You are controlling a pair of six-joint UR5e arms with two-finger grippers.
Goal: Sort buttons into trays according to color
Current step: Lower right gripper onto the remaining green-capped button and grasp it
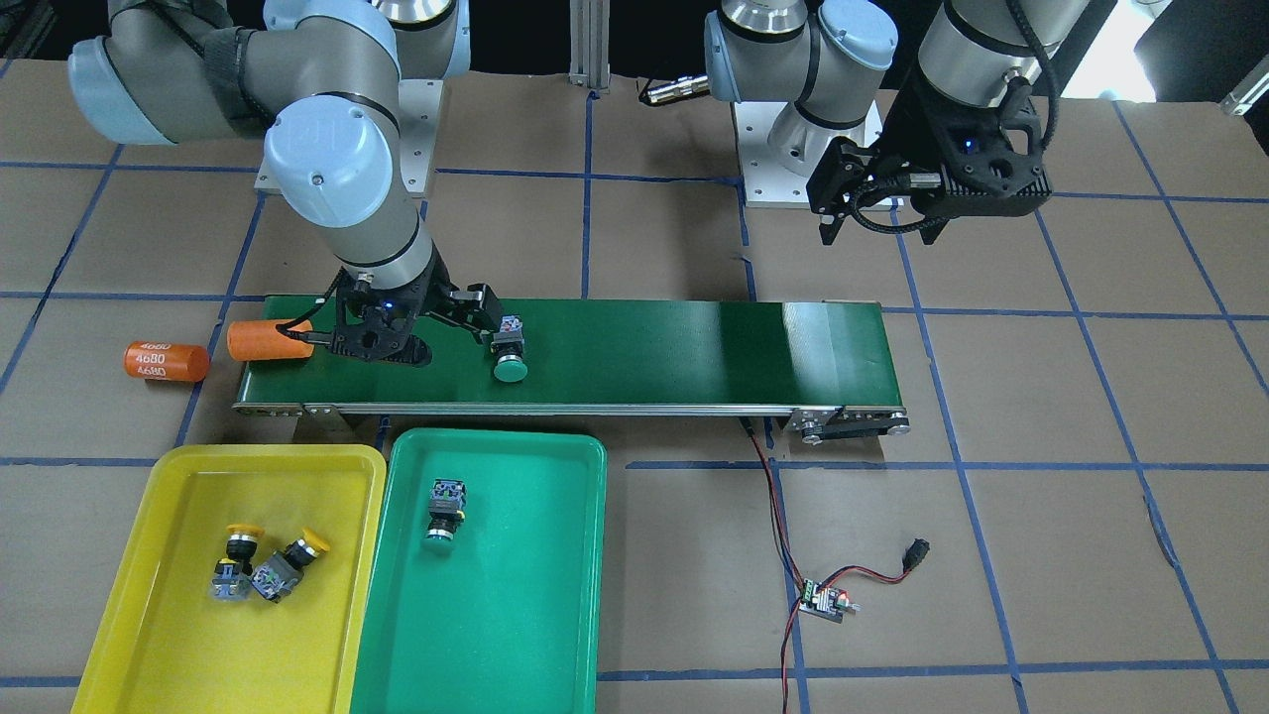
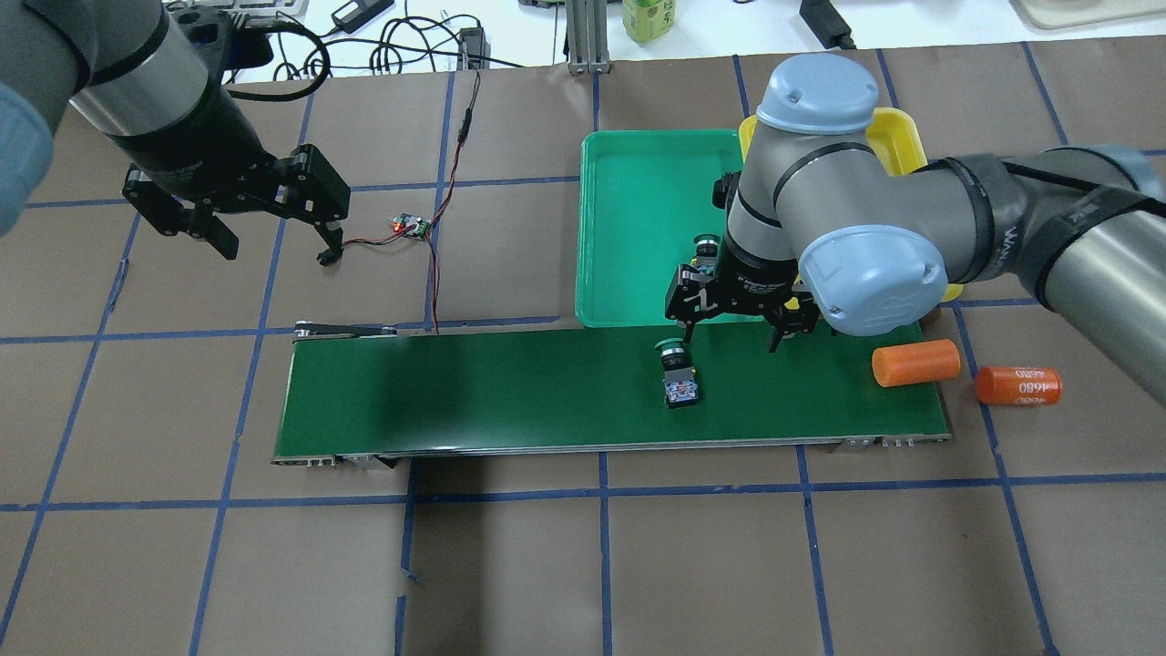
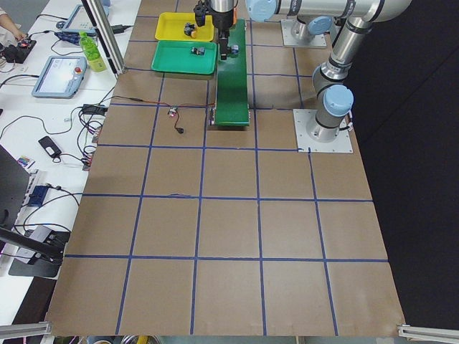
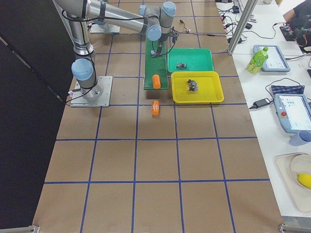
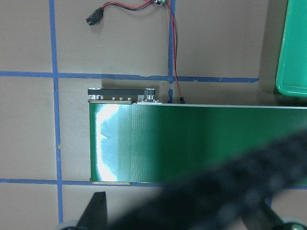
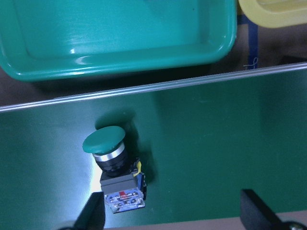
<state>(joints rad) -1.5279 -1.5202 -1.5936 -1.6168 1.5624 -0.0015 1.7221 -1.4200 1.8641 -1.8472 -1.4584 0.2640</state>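
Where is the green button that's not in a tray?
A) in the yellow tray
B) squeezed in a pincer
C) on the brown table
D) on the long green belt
D: the green button lies on its side on the green belt, with nothing gripping it.

btn (image 1: 511, 355) on conveyor (image 1: 694, 347), 2 btns (image 1: 236, 555) in end tray (image 1: 178, 635), lone btn (image 1: 445, 511) in next tray (image 1: 496, 615)

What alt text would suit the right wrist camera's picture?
A green-capped button lies on its side on a dark-green conveyor belt, near the open right pincer. Beyond the belt are the green tray and a corner of the yellow tray.
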